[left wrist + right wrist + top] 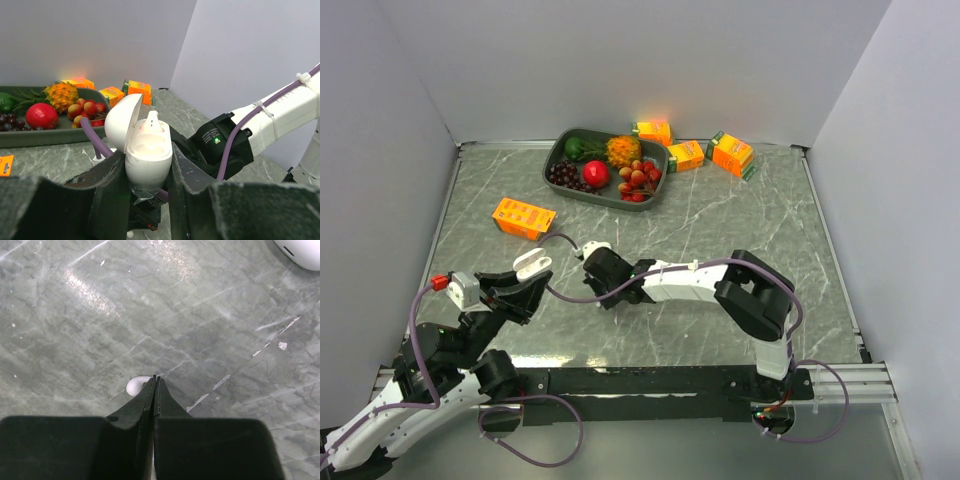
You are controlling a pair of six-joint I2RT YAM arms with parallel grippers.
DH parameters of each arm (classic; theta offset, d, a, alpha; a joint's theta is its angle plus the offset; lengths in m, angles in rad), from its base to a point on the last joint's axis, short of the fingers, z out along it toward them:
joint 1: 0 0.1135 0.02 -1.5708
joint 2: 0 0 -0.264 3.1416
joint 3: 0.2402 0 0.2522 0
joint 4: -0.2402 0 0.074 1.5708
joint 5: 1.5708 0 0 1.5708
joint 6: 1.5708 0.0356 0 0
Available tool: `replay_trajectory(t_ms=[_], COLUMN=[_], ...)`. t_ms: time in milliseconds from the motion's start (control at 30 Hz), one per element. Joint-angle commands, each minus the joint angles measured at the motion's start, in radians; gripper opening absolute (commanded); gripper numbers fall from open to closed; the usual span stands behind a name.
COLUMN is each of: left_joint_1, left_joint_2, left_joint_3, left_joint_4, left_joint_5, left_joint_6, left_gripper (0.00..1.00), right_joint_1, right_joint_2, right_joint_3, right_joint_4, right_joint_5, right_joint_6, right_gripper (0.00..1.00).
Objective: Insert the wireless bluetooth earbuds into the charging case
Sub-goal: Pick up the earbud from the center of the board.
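My left gripper (146, 167) is shut on the white charging case (148, 150), holding it upright above the table with its lid (120, 122) swung open. One white earbud (151, 120) stands in the case. In the top view the case (532, 263) sits at the left arm's tip. My right gripper (156, 378) is shut just above the marble table, its fingers pressed together with no gap. A small white earbud (136, 386) pokes out from under its left fingertip; I cannot tell whether its stem is pinched. In the top view the right gripper (588, 260) is close to the right of the case.
The held white case (302, 251) shows at the corner of the right wrist view. A dark tray (560, 150) of fruit stands at the back. Orange juice boxes lie behind it (730, 153) and one to the left (523, 217). A purple cable (92, 137) runs beside the held case.
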Motion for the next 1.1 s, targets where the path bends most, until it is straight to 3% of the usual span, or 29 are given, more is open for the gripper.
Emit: replay_trajectory(t_ms=[0, 467, 900, 1067], left_joint_1=[0.0, -0.001, -0.001, -0.001], left_joint_2=[-0.124, -0.121, -0.114, -0.106], left_joint_3=[-0.001, 0.003, 0.0, 0.007], left_joint_4=[0.024, 0.024, 0.044, 0.049], left_joint_5=[0.013, 0.015, 0.015, 0.015], left_joint_6=[-0.014, -0.016, -0.001, 0.012], left_gripper=[0.01, 0.01, 0.01, 0.01], right_joint_1=[0.022, 0.021, 0.009, 0.004], right_joint_2=[-0.054, -0.154, -0.326, -0.476], right_joint_3=[-0.043, -0.059, -0.076, -0.082], right_joint_4=[-0.055, -0.058, -0.091, -0.128], right_joint_5=[-0.003, 0.074, 0.258, 0.393], right_joint_6=[0.021, 0.037, 0.006, -0.021], right_gripper=[0.0, 0.0, 0.0, 0.0])
